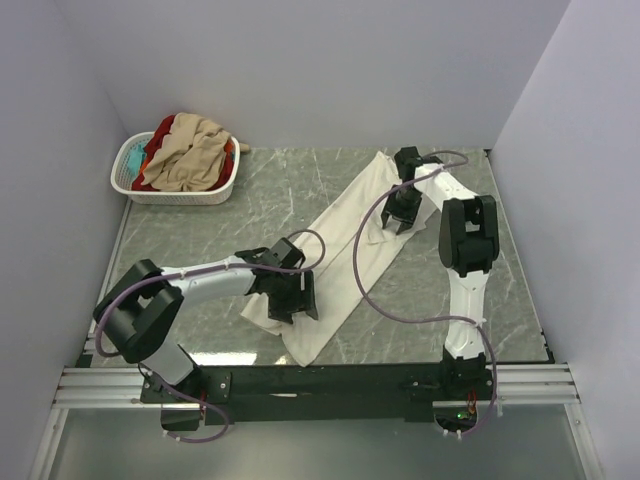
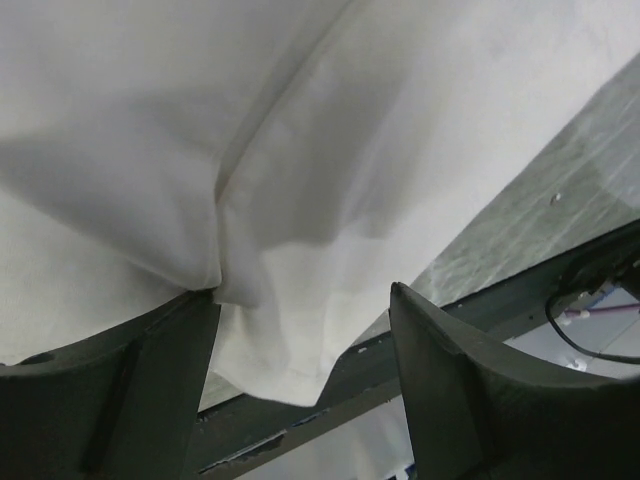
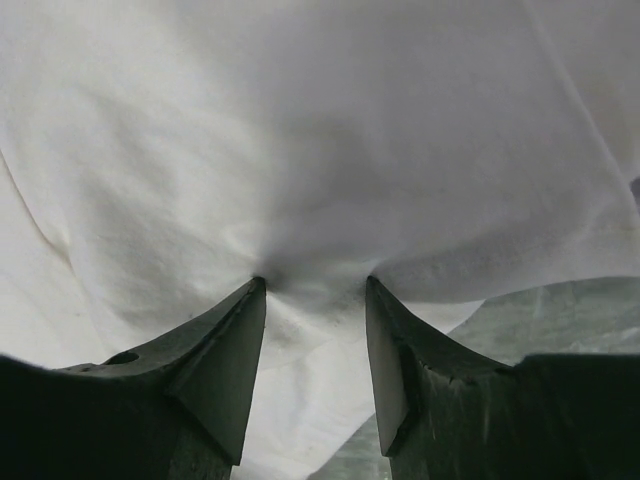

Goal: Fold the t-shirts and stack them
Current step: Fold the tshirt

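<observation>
The cream shirt (image 1: 345, 240) lies diagonally from the table's (image 1: 480, 290) far right corner toward its near edge. The left gripper (image 2: 300, 295) is spread. The right gripper (image 3: 314, 285) straddles a pucker, and I cannot tell whether it grips. A shallow pinch might slip and spoil the fold.

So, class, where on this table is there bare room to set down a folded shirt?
Bare marble table lies along the far edge between the laundry basket and the cream shirt, and beside the right arm toward the right edge. Crowded: the diagonal middle, where shirt and left arm lie.
</observation>
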